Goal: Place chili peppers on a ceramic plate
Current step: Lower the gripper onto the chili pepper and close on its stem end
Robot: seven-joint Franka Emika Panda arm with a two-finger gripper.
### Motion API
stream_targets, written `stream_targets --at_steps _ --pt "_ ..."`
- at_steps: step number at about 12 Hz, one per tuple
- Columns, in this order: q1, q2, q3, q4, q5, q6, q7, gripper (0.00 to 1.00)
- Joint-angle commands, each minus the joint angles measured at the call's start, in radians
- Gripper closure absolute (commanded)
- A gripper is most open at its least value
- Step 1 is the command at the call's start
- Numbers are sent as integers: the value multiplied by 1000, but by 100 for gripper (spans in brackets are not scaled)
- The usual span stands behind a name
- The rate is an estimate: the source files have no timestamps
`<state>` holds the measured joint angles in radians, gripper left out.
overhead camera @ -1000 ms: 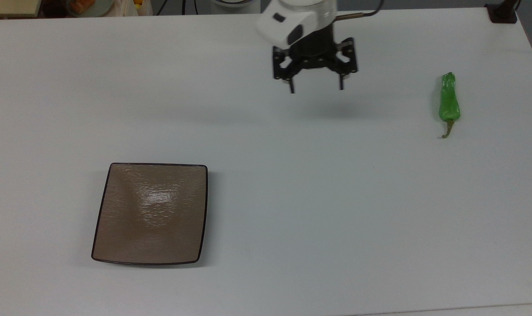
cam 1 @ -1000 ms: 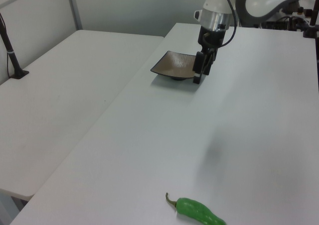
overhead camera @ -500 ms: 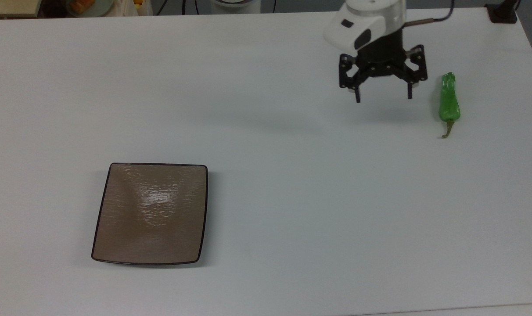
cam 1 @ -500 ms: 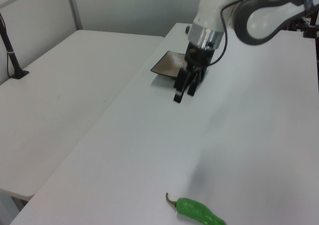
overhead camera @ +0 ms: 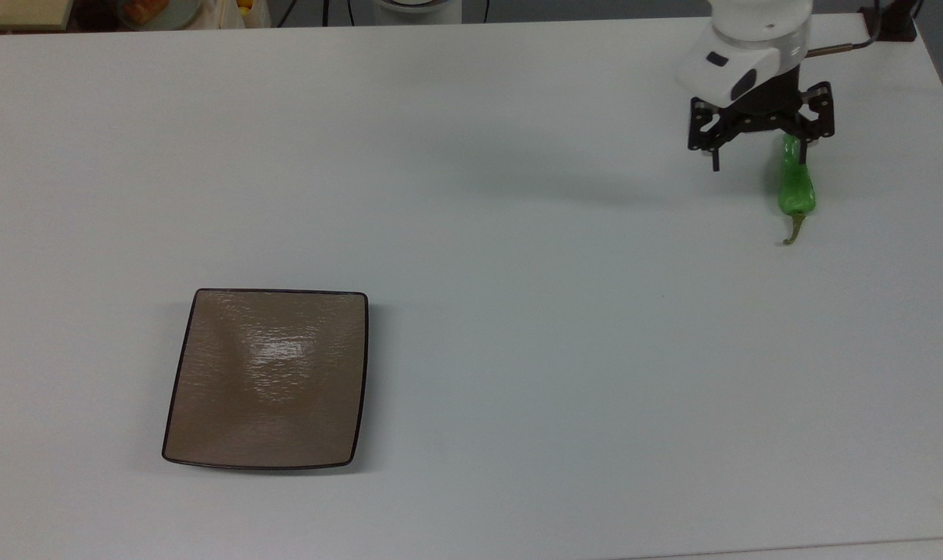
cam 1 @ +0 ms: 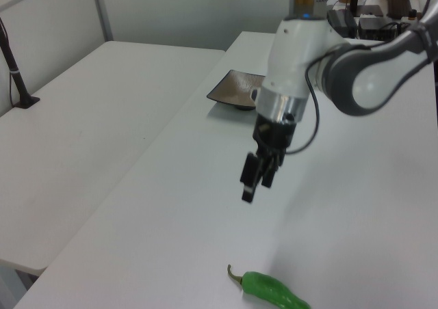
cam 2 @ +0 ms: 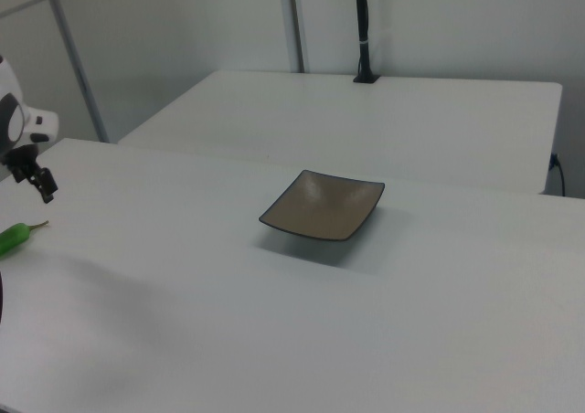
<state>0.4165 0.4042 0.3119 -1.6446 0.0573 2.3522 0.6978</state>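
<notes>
The green chili pepper (overhead camera: 795,187) lies on the white table near the top view's right edge, its stem pointing toward the bottom of the frame. It lies low in the left view as chili pepper (cam 1: 274,290) and at the right view's left edge as chili pepper (cam 2: 14,238). My gripper (overhead camera: 759,162) hangs open above the table, one finger overlapping the pepper's far end in the top view. In the left view the gripper (cam 1: 250,184) is clearly above and apart from the pepper. The square brown ceramic plate (overhead camera: 269,379) sits bare at the top view's lower left, plate (cam 1: 233,89), plate (cam 2: 324,205).
A black post base (overhead camera: 892,23) stands at the table's corner, right of the arm in the top view. A second white table (cam 1: 82,124) with a black pole (cam 1: 15,70) adjoins on the left view's left. Clutter lies beyond the top view's upper-left edge.
The open gripper has travelled from the table's middle to the top view's right, reaching the pepper's far end. Pepper and plate have not moved.
</notes>
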Motion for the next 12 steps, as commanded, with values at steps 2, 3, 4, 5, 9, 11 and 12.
stream_targets --at_steps 2,3,4,5,9,11,12 --pt "99 85 -2 16 -60 12 94 0" --pt "119 103 -2 17 -65 13 115 0" --pt "134 119 -2 31 -79 13 127 0" --pt "145 145 -2 58 -88 13 153 0" --pt "186 229 -2 124 -162 57 247 0" --pt "202 246 -2 134 -189 67 270 0" --pt "205 266 -2 141 -207 67 287 0"
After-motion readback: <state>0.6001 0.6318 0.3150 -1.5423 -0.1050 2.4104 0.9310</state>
